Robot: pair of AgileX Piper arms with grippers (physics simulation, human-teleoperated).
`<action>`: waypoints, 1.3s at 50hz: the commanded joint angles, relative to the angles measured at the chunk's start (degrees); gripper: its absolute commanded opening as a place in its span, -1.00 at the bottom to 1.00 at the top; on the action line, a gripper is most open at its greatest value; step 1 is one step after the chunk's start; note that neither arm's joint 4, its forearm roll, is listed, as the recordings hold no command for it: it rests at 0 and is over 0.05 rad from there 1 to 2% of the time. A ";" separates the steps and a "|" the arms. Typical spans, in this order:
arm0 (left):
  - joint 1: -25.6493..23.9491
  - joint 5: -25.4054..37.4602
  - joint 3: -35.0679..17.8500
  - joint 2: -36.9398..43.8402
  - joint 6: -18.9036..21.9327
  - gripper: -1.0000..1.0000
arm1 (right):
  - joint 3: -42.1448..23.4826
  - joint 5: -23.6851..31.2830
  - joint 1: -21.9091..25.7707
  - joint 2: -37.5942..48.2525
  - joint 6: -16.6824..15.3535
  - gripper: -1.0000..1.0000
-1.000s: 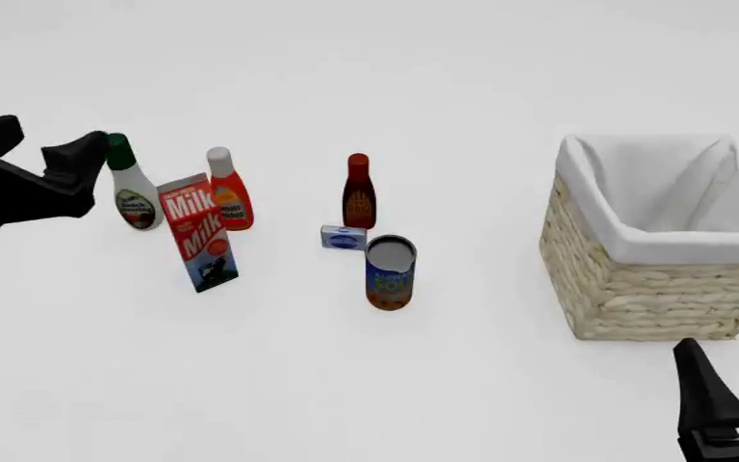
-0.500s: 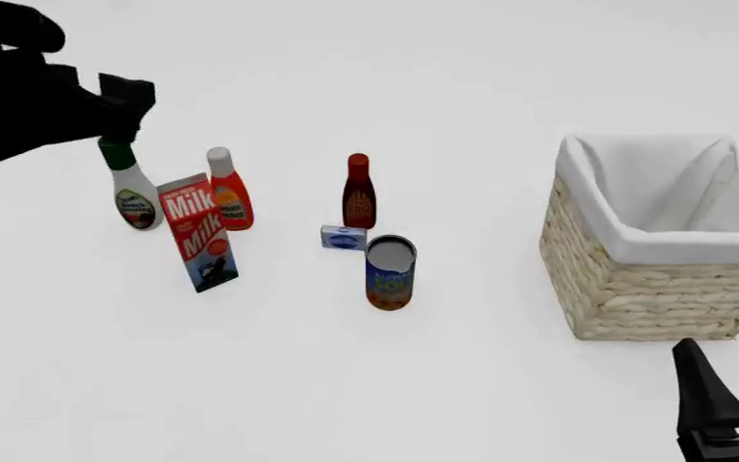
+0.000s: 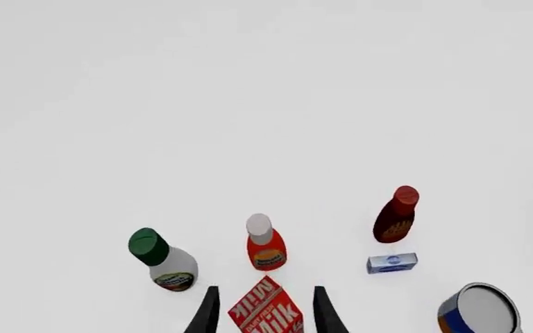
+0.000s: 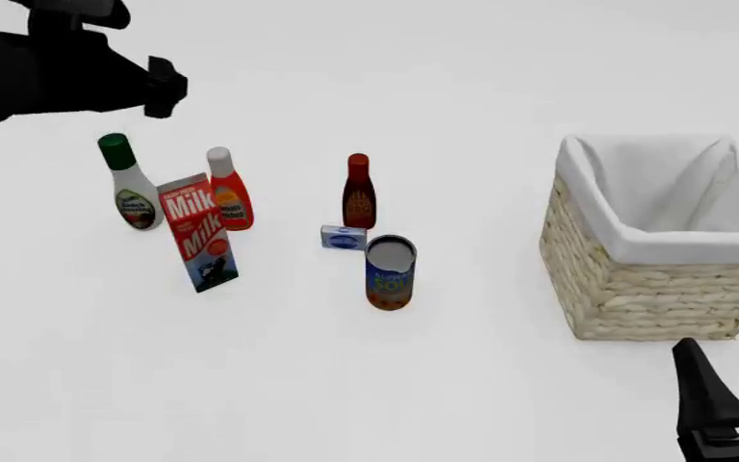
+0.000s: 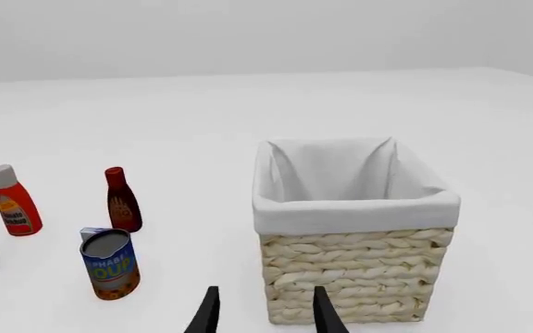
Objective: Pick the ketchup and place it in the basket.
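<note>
Left gripper (image 3: 266,316): fingers (image 3: 207,313) spread apart, nothing between them; in its wrist view the milk carton (image 3: 266,310) shows in the gap, but the front view puts the gripper (image 4: 165,87) high above the table, clear of everything. Right gripper (image 5: 266,310): fingers also apart and empty, low at the near edge of the table, on the near side of the basket (image 4: 662,279).

Landmark = milk carton (image 4: 197,231), standing tilted. Ketchup (image 4: 228,191) upright just behind the carton, a bit to its right, very close; cannot tell if touching. It sits on the table, untouched by either gripper. White bottle with green cap (image 4: 128,183) upright, left of the carton and just beside it. Dark brown-red bottle (image 4: 358,192) upright, right of the carton and apart from it. Small blue-white box (image 4: 343,237) lies in front of that bottle. Can (image 4: 391,272) upright, right of the carton and nearer the arms, just in front of the box. Basket far right of the carton, well apart, white lining (image 4: 658,192) folded over the rim.
</note>
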 commanded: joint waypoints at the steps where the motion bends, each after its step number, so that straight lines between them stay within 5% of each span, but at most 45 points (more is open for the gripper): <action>1: -0.31 2.91 -6.48 6.98 0.38 1.00 | 0.05 -0.26 -0.31 0.26 0.11 1.00; 26: 0.60 8.33 -19.17 17.80 -0.30 1.00 | 0.20 -3.41 0.08 4.17 0.20 1.00; 65: 1.69 8.63 -29.42 29.11 -0.84 1.00 | 0.22 -8.49 0.96 10.60 1.56 1.00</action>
